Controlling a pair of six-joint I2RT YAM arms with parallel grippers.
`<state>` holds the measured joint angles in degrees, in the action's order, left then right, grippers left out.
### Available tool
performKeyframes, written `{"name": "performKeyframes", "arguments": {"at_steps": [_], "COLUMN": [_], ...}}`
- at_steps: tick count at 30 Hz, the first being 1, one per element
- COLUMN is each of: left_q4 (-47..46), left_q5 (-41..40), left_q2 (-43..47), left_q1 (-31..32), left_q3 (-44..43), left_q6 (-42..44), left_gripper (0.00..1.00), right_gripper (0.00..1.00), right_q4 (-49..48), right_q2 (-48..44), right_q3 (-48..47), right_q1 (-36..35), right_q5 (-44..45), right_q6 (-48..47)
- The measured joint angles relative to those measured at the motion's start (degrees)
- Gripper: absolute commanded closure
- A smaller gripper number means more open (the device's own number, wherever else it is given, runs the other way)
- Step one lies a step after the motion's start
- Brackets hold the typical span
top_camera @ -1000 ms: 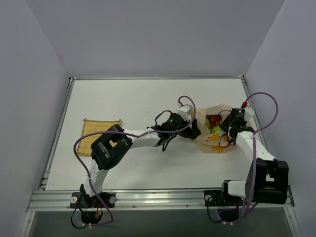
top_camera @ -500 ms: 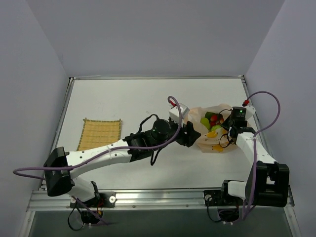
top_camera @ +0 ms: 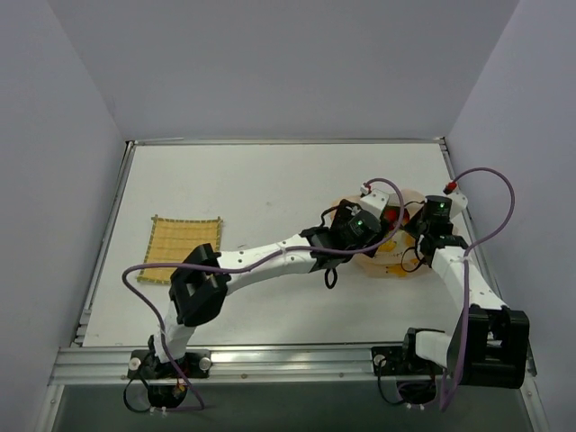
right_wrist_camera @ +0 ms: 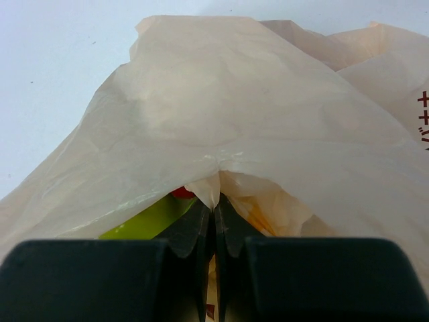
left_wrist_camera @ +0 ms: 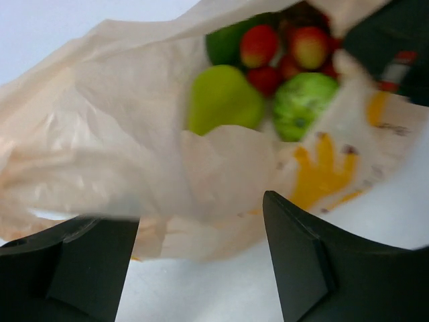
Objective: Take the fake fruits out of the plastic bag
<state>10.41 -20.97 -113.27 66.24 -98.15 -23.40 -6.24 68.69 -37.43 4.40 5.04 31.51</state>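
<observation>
The peach plastic bag (top_camera: 389,265) lies at the right of the table with its mouth open. In the left wrist view the bag (left_wrist_camera: 114,134) shows a yellow-green pear (left_wrist_camera: 221,100), a red berry bunch (left_wrist_camera: 281,50) and a green mango-like fruit (left_wrist_camera: 305,104) inside. My left gripper (left_wrist_camera: 201,261) is open and empty just in front of the bag's mouth, well above the table; from above it (top_camera: 385,230) covers some of the fruits. My right gripper (right_wrist_camera: 214,201) is shut on a fold of the bag's film (right_wrist_camera: 234,114) and holds it up; it sits at the bag's right side (top_camera: 412,230).
A square yellow woven mat (top_camera: 184,245) lies at the left of the table. The left arm (top_camera: 270,256) stretches across the middle. Grey walls border the table on the far, left and right sides.
My left arm has risen and turned at the bag's mouth, now hiding some of the fruits from above. My right gripper has shut on the bag.
</observation>
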Motion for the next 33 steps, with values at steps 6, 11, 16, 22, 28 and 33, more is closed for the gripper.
{"name": "performKeyframes", "arguments": {"at_steps": [6, 11, 16, 22, 28, 33], "left_q4": [4.6, 6.0, 4.0, -0.7, -4.5, -12.8], "left_q5": [-1.6, 0.5, 6.4, 15.8, 23.2, 28.0], "left_q2": [-9.5, -15.7, -18.4, -18.8, -16.7, -9.2], "left_q1": [-5.5, -9.0, -12.0, -16.9, -22.7, -23.8], "left_q3": [-7.1, -14.3, -15.6, -14.5, -13.7, -2.9], "left_q6": [-0.1, -0.6, -2.4, -4.1, -6.3, -10.2], "left_gripper": [0.25, 0.28, 0.94, 0.98, 0.98, 0.98], "right_gripper": [1.00, 1.00, 1.00, 1.00, 1.00, 1.00], "right_q4": [-0.2, -0.3, -0.8, -6.5, -9.4, -12.5], "right_q2": [-1.6, -2.2, -2.3, 1.6, 10.8, 5.7], "right_q3": [1.0, 2.5, 3.8, 3.5, -6.3, -4.7], "right_q1": [0.0, 0.0, 0.0, -0.3, -2.7, -3.3], "right_q5": [-1.2, -1.9, -2.0, -6.0, -8.9, -9.1], "right_q6": [0.2, 0.3, 0.4, 1.4, 1.5, 1.4]}}
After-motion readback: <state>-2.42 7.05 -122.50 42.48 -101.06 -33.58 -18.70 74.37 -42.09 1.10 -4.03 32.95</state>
